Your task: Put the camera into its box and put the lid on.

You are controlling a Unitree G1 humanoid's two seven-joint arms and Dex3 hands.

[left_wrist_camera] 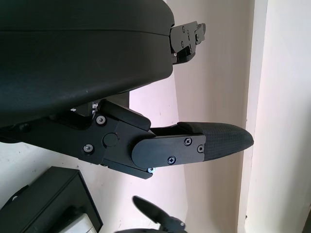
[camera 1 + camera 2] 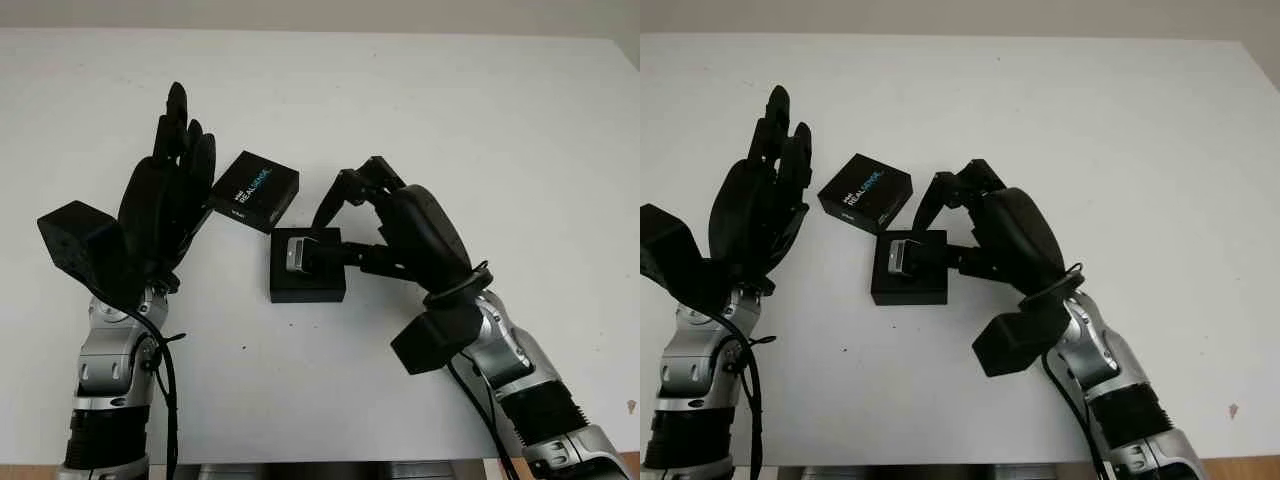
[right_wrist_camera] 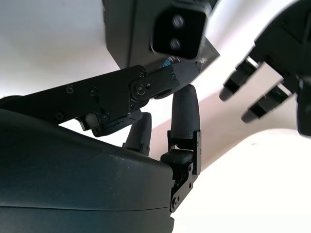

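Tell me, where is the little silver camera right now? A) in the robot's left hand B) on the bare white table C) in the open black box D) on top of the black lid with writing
C: the small silver camera sits in the open square black box, with the right hand around it.

**Right hand curled at table centre, left hand raised and open**

The right arm enters from the lower right, forearm angled inward toward the table's middle. The right hand (image 2: 345, 225) is in line with the forearm, its fingers (image 3: 184, 114) curled into a pinch, fingertips pointing left. The left arm rises nearly straight from the lower left. The left hand (image 2: 165, 205) is open, held upright, palm facing right.
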